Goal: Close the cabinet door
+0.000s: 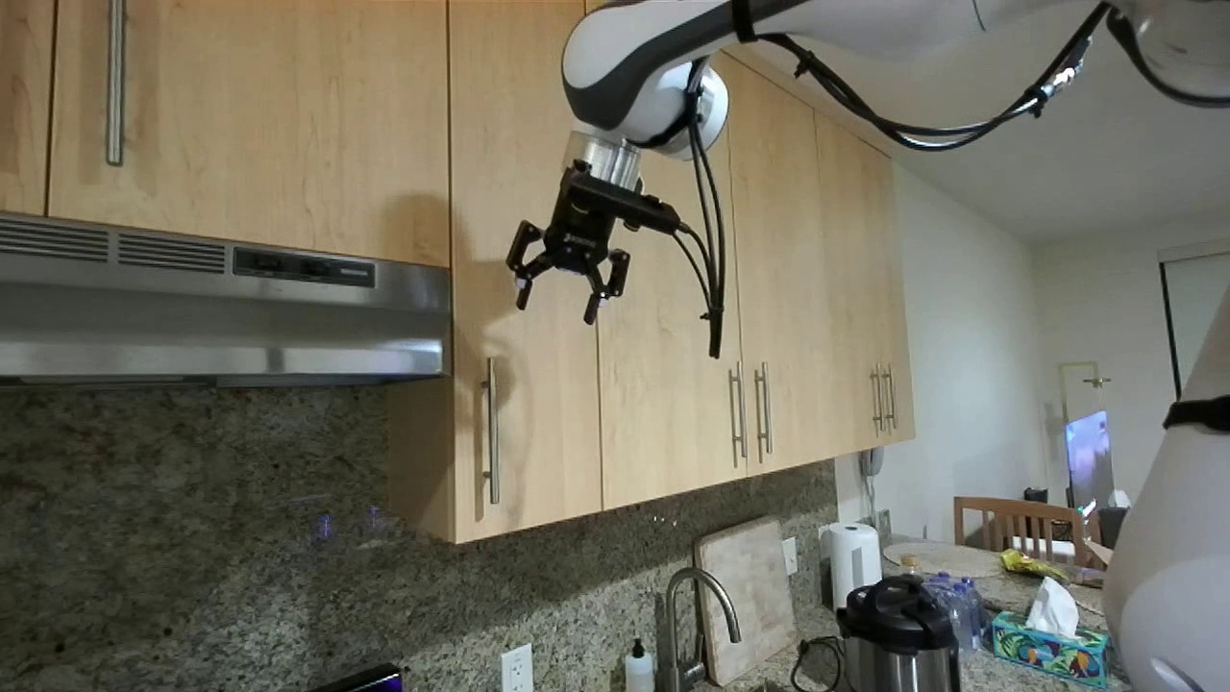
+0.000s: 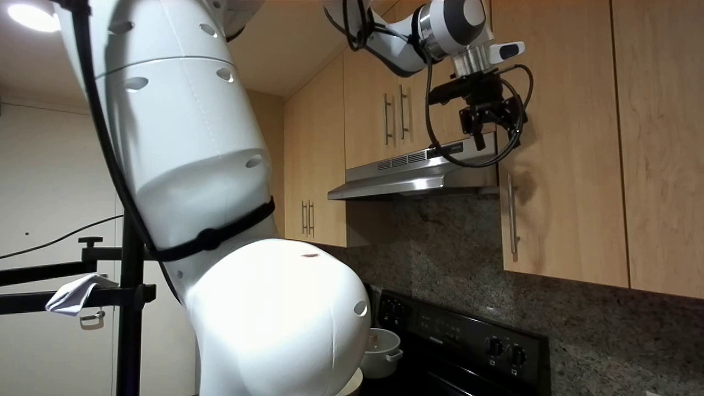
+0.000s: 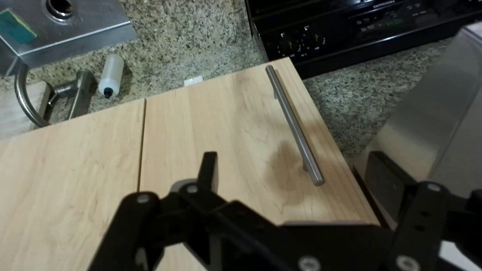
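Observation:
The cabinet door is a tall, narrow light-maple panel, seen in both exterior views [image 1: 548,413] [image 2: 572,220] and in the wrist view [image 3: 199,124]. Its face looks flush with the neighbouring door, with only a thin seam between them. Its slim vertical bar handle [image 1: 493,432] is near the lower left edge; it also shows in the wrist view [image 3: 293,122]. My gripper [image 1: 557,302] is open and empty, in front of the door and above the handle, fingers pointing down. In the wrist view [image 3: 295,162] the handle's upper end shows between the fingers, apart from them.
A steel range hood [image 1: 221,317] juts out left of the door, with a shorter light-wood door [image 1: 259,115] above it. Doors with paired handles [image 1: 673,404] continue to the right. Below are a faucet [image 1: 706,596], a pressure cooker [image 1: 903,634] and a black stove [image 2: 456,341].

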